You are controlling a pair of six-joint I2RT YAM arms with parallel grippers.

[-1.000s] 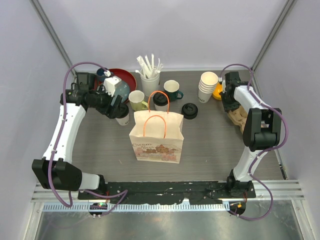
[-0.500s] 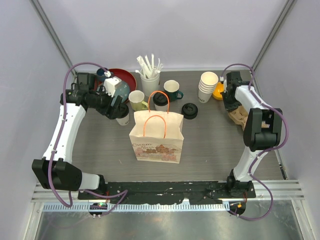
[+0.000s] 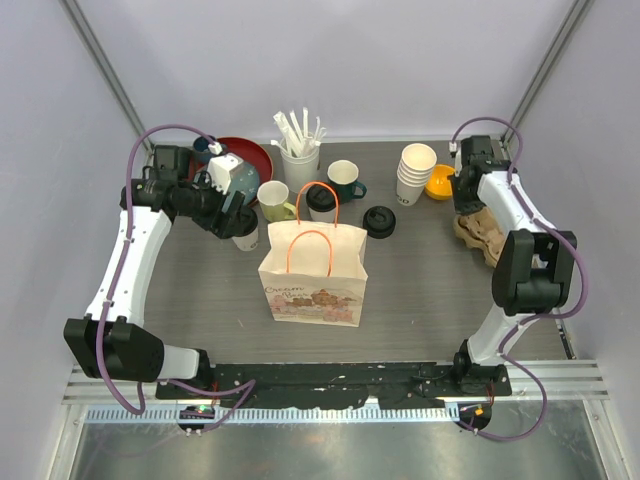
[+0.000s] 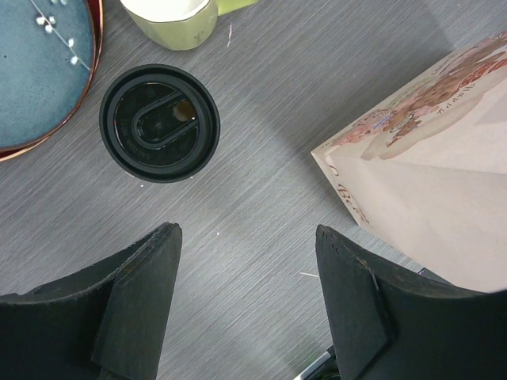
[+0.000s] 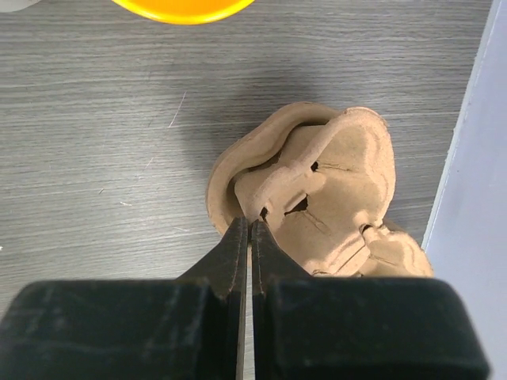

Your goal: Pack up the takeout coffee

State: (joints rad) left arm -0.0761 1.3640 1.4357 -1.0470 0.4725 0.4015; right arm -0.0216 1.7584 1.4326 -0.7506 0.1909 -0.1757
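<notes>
Since the earlier frames the right arm has swung a little toward the far right corner, while the left arm keeps its place.

From above, the left gripper [image 3: 236, 216] hangs over one lidded cup [image 3: 245, 236]. The second lidded cup [image 3: 321, 201] stands just behind the paper bag [image 3: 313, 270].

The left wrist view shows its fingers [image 4: 142, 269] spread wide, with the cup upright beyond them.

The right wrist view shows the right gripper [image 5: 249, 226] closed, its tips at the rim of the brown carrier [image 5: 333, 190].
</notes>
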